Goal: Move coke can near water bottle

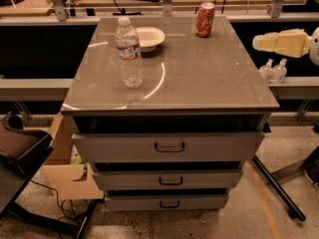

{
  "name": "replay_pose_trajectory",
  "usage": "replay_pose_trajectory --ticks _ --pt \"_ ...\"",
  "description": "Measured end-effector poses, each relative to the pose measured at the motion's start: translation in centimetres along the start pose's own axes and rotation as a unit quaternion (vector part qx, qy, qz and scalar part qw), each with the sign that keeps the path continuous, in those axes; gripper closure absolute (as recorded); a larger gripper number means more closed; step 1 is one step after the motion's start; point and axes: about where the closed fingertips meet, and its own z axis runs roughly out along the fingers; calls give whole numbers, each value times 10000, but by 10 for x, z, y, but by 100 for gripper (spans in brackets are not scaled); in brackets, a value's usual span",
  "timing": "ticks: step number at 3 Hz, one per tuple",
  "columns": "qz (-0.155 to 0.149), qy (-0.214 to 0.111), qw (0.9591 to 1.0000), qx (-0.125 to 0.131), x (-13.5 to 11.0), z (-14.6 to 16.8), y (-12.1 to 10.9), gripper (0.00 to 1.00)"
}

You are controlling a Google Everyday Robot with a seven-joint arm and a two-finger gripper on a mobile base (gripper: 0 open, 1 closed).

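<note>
The coke can (205,19), red-orange with a silver top, stands upright at the back right of the grey cabinet top (199,78). The water bottle (129,54), clear with a white cap and a label band, stands upright at the left middle of the top. My cream-coloured gripper (257,43) hangs off the right edge of the cabinet and points left. It is to the right of the can, a little nearer the front, and apart from it. It holds nothing that I can see.
A white bowl (148,37) sits just behind the bottle. The cabinet has three drawers (169,147) in front. Two small bottles (273,69) stand on a ledge at the right. A dark chair (20,143) and a cardboard box (70,173) are at the lower left.
</note>
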Motion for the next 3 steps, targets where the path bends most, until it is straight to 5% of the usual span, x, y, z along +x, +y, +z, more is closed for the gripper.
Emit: replay_pose_trajectory --ticks 1,3 --pt "11 -17 10000 -10 0 2 1 0" --pt "277 -578 9970 -429 -8 97 25 0"
